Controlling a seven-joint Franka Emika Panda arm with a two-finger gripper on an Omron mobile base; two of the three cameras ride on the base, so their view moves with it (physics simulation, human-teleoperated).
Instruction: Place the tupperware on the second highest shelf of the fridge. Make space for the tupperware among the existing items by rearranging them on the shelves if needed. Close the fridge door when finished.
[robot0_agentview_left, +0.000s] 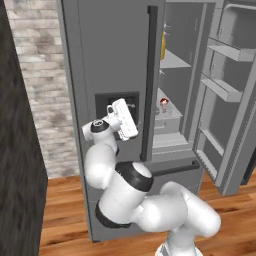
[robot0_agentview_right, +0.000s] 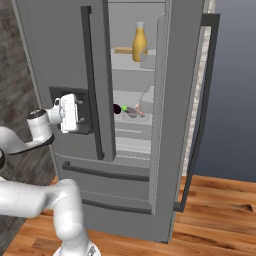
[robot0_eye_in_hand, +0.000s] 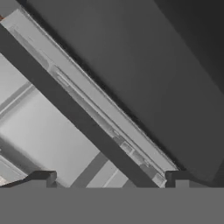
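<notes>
Left base view: the gripper (robot0_agentview_left: 131, 107) hangs before the dispenser door, jaws spread wide and empty, just left of the fridge's (robot0_agentview_left: 110, 50) dark handle (robot0_agentview_left: 150, 80). To the right the fridge door (robot0_agentview_left: 235, 100) stands open, so closing remains. A grey tub (robot0_agentview_right: 146, 101), likely the tupperware, sits inside below the bottle (robot0_agentview_right: 139, 42); whether that is the second shelf I cannot tell.

A tall orange-yellow bottle (robot0_agentview_right: 139, 42) stands on the fridge's highest shelf (robot0_agentview_right: 131, 65).
</notes>
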